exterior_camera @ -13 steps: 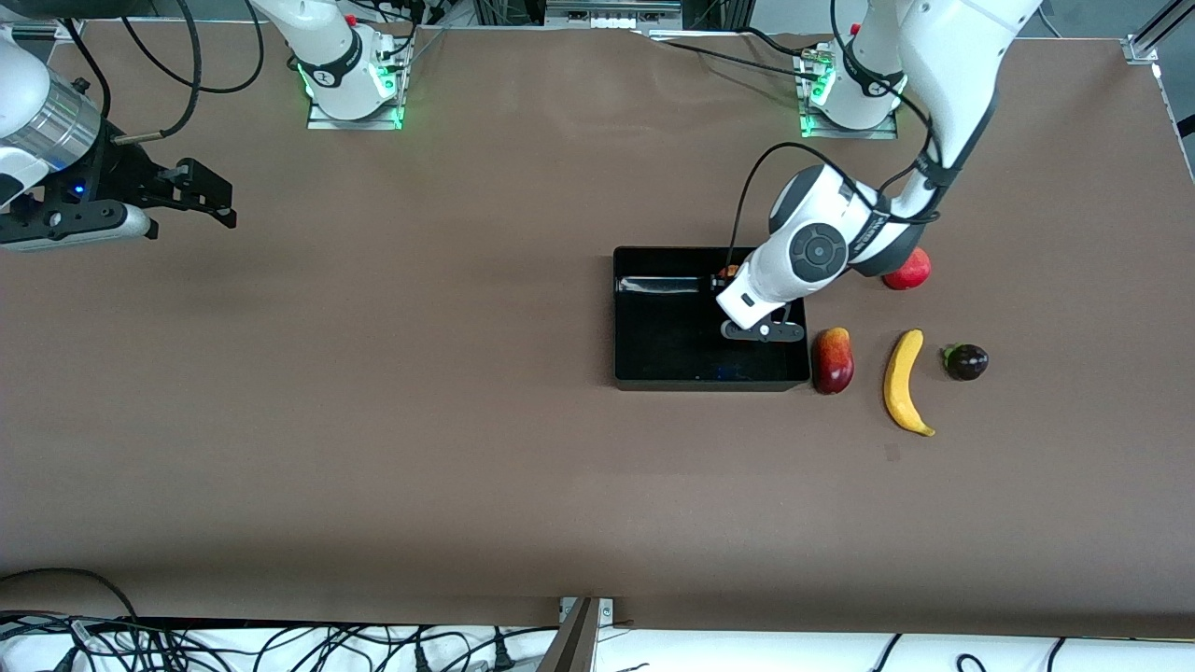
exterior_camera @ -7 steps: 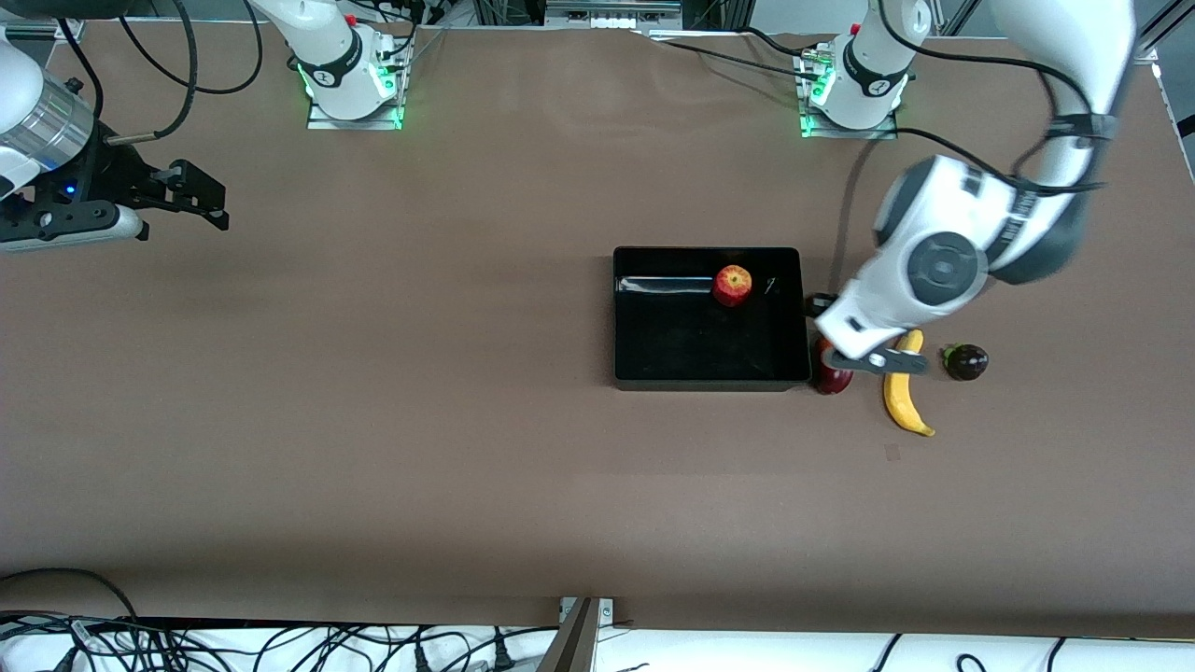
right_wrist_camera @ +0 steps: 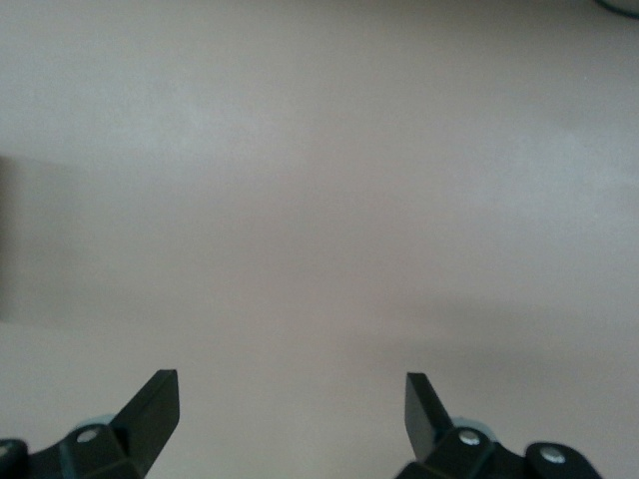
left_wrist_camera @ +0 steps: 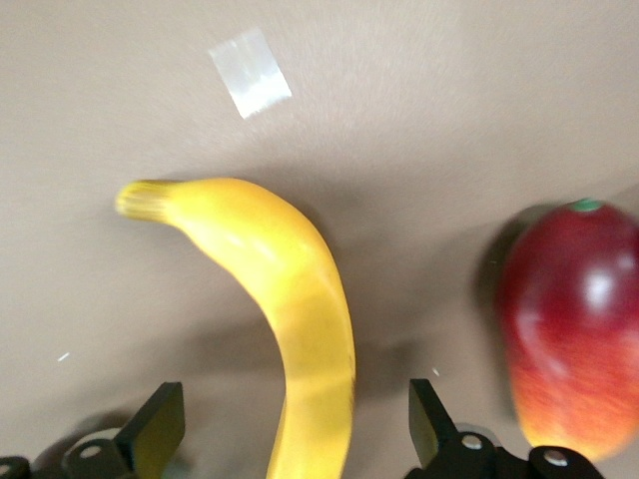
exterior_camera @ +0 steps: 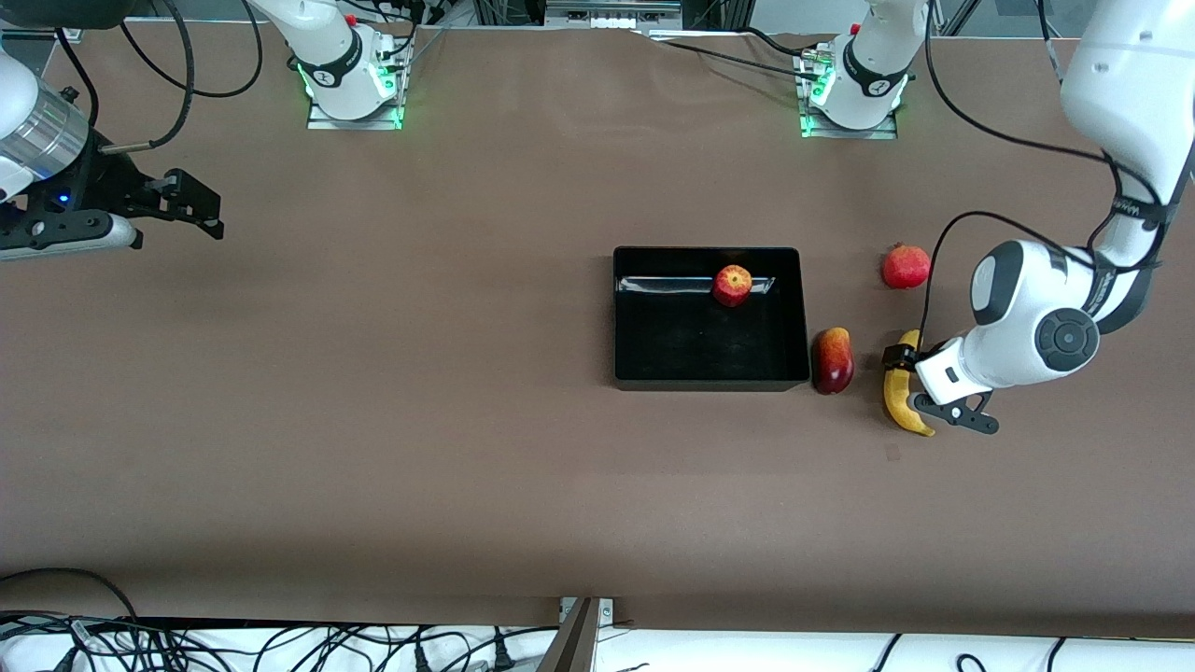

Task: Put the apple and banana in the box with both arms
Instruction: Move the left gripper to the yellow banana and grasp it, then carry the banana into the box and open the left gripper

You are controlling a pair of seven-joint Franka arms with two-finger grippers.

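One apple [exterior_camera: 733, 285], banana [exterior_camera: 902, 399], mango [exterior_camera: 832, 360], pomegranate [exterior_camera: 906, 266], box [exterior_camera: 625, 322].

The table [exterior_camera: 467, 467] is seen from a high camera facing the robot bases. The left wrist view is taken close above the banana [left_wrist_camera: 290, 299] and mango [left_wrist_camera: 569, 329], both shared with the front view. Only bare tabletop is seen in the right wrist view.
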